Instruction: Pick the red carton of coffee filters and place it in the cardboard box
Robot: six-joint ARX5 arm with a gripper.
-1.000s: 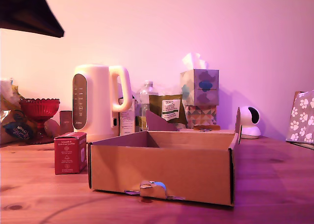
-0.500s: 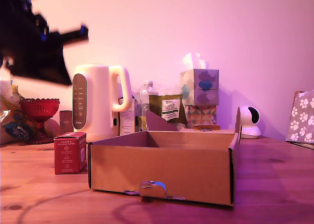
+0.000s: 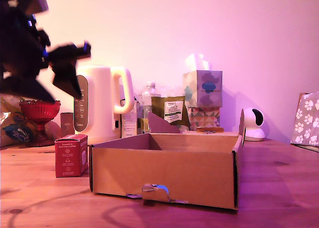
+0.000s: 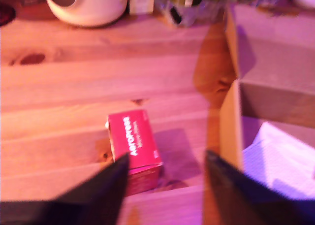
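The red carton of coffee filters (image 3: 71, 155) stands on the wooden table just to the exterior view's left of the cardboard box (image 3: 164, 175). In the wrist view the red carton (image 4: 133, 144) shows "AeroPress" in white on top, with the cardboard box's wall (image 4: 230, 121) beside it. My gripper (image 3: 65, 71) hangs blurred high above the carton, at the exterior view's upper left. The wrist view shows my gripper (image 4: 165, 185) open, its dark fingers (image 4: 101, 190) spread, one overlapping the carton's edge in the picture. Nothing is between them.
A white kettle (image 3: 99, 103), a red glass goblet (image 3: 40, 113), a small dark box (image 3: 67, 123), a bottle (image 3: 148, 101), packets and a tissue box (image 3: 202, 88) line the back. A white camera (image 3: 254, 123) and a paw-print bag (image 3: 306, 118) stand at the exterior view's right.
My arm has come down and rightward into the exterior view from the upper left corner. The carton and box have not moved.
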